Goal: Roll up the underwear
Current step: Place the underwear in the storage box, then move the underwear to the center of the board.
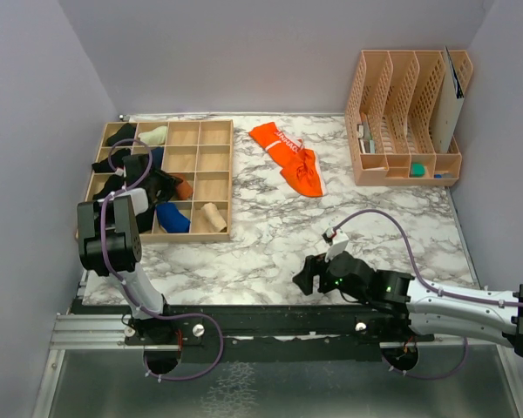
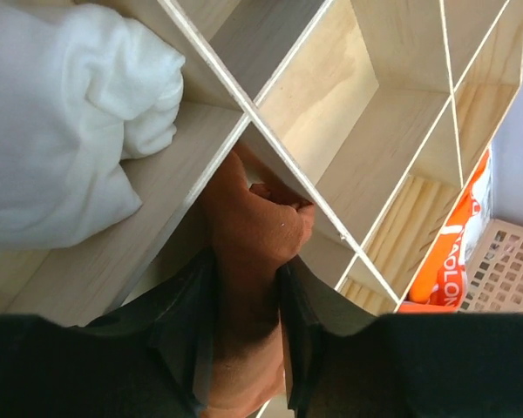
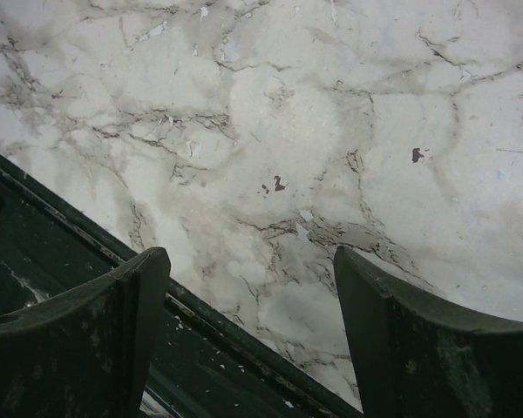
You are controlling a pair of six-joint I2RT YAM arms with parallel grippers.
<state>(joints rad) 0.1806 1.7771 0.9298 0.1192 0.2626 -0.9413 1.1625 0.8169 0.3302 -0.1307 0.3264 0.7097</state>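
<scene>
On the left arm, the jaws are pinching the bunched rust-brown brief in a narrow grip inside a wooden organizer cell, probably to stow it. On the right arm, the jaws are hanging wide and empty over the worktop. The orange brief is lying flat well ahead of them, likely next.

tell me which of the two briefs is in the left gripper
The rust-brown brief: it sits between the fingers of the left gripper at the wooden organizer. The orange brief with the white waistband lies loose on the marble table.
</scene>
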